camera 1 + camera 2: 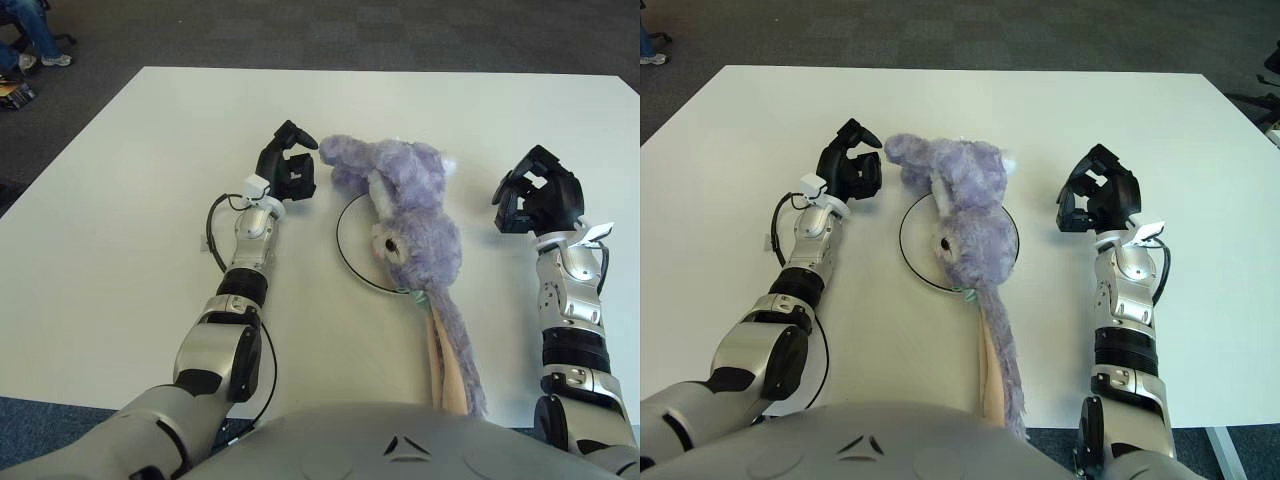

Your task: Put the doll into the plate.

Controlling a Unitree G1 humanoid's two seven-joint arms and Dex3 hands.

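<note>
Purple doll [415, 215] at frame centre lying across the plate [347, 255], long ears trailing toward the bottom edge, right hand [538, 192] centre-right, fingers closed, empty, left hand [288, 168] just left of the doll, fingers loosely apart, white table [130, 200]

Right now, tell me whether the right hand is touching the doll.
Apart. The right eye view shows bare white table between the right hand and the doll, whose body lies over the plate. The hand holds nothing.

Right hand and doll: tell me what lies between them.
Only bare table separates the right hand from the doll, clearest in the right eye view.
</note>
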